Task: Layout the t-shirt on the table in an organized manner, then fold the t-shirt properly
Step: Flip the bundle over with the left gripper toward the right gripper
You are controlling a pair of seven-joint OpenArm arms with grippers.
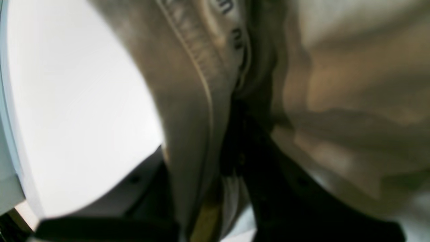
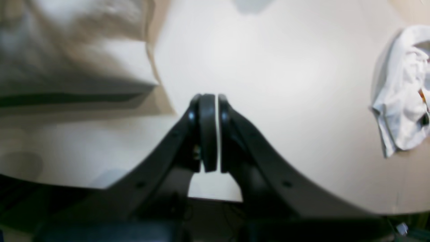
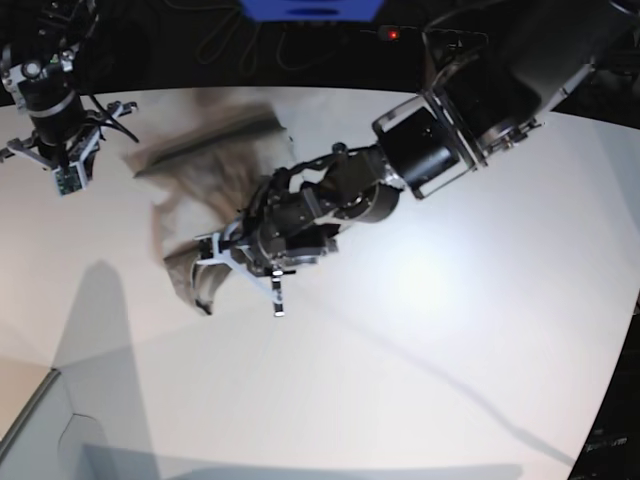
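The grey-beige t-shirt (image 3: 205, 175) lies bunched and blurred at the back left of the white table (image 3: 420, 330). My left gripper (image 3: 212, 258) reaches across to its near edge. In the left wrist view the gripper (image 1: 221, 134) is shut on the t-shirt (image 1: 352, 84). The ribbed collar (image 1: 191, 50) and the neck label (image 1: 235, 30) run up from between the fingers. My right gripper (image 2: 213, 101) is shut and empty above bare table (image 2: 268, 67). The t-shirt (image 2: 67, 50) is to its upper left, apart from it.
A crumpled white cloth (image 2: 401, 94) lies at the right of the right wrist view. The right arm (image 3: 45, 100) is at the table's back left corner. The table's curved edge (image 3: 30, 415) runs along the back.
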